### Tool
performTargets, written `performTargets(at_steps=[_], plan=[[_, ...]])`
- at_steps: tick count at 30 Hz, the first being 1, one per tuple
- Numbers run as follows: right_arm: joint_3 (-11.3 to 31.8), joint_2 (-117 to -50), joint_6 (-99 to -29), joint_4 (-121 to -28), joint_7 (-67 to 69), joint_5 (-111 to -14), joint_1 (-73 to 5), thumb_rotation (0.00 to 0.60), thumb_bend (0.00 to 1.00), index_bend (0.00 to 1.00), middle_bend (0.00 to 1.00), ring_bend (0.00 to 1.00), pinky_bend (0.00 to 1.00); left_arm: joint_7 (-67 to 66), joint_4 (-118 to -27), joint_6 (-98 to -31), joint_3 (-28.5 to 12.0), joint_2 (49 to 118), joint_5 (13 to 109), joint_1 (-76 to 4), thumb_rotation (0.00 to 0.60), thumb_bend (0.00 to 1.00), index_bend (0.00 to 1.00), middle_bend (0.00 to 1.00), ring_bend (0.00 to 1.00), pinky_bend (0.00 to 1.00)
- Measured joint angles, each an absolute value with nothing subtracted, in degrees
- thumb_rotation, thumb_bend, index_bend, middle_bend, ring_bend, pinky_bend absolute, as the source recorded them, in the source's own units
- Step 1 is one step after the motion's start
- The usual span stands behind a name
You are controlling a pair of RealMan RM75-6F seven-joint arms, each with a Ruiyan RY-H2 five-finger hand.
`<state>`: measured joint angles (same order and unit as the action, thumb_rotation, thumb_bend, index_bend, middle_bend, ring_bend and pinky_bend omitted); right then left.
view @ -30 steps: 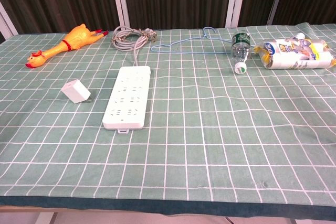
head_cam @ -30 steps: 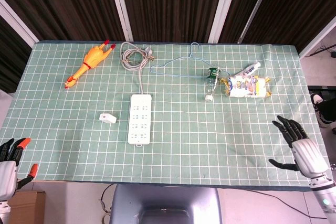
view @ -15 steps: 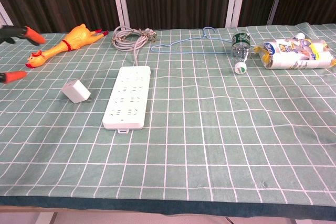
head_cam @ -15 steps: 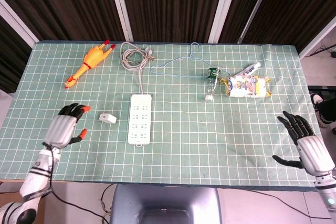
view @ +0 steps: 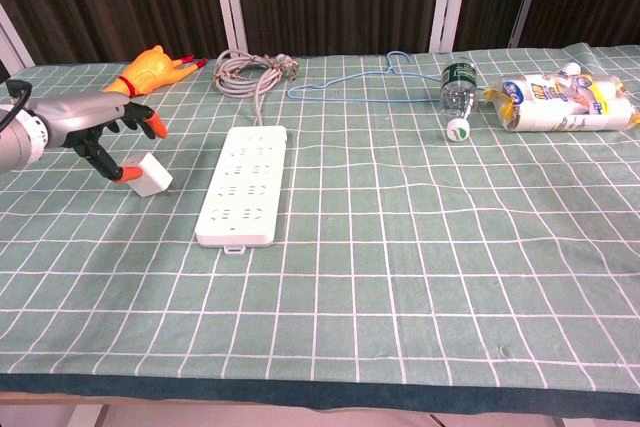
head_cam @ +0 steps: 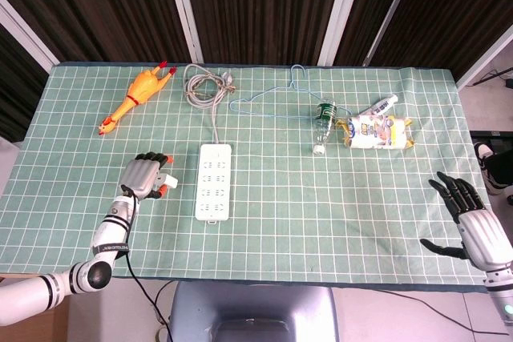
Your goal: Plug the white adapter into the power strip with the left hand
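My left hand [view: 95,125] hovers, fingers [view: 150,125] spread, at the adapter [view: 146,174], left of frame: light, rigid, slick; I'd pinch its flat sides.

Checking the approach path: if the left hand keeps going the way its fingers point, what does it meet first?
The left hand would most likely meet the white adapter right at its fingertips first; the power strip lies beyond it. Whether they already touch is unclear.
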<state>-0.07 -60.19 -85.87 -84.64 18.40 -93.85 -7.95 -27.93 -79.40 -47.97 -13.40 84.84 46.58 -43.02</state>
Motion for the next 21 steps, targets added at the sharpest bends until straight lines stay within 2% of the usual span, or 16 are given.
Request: performTargets(at_steps=[6, 15, 21], plan=[[-0.18, -60.73, -85.86, -84.09, 18.34, -93.64, -7.65, 0.600, 0.00, 0.00, 0.05, 0.00, 0.11, -25.62, -76.45, -48.69, -12.27, 86.83, 47.72, -42.86, 0.600, 0.35, 0.38, 0.30, 0.25, 0.25], [-0.08, -60.71, -85.33, -84.26, 18.19, -93.54, -7.81, 0.600, 0.00, 0.00, 0.05, 0.00, 0.11, -21.64, -71.68, -48.62, -11.85, 88.82, 48.59, -42.60, 0.600, 0.35, 0.46, 0.40, 0.30, 0.29], [-0.04, -60.74, -85.12, -84.49, 18.00, -93.45, -7.83, 0.600, 0.00, 0.00, 0.05, 0.00, 0.11, -18.13, -68.54, -49.33, -12.33, 90.48, 50.21, -42.39, 0.600, 0.35, 0.66, 0.67, 0.52, 0.36]])
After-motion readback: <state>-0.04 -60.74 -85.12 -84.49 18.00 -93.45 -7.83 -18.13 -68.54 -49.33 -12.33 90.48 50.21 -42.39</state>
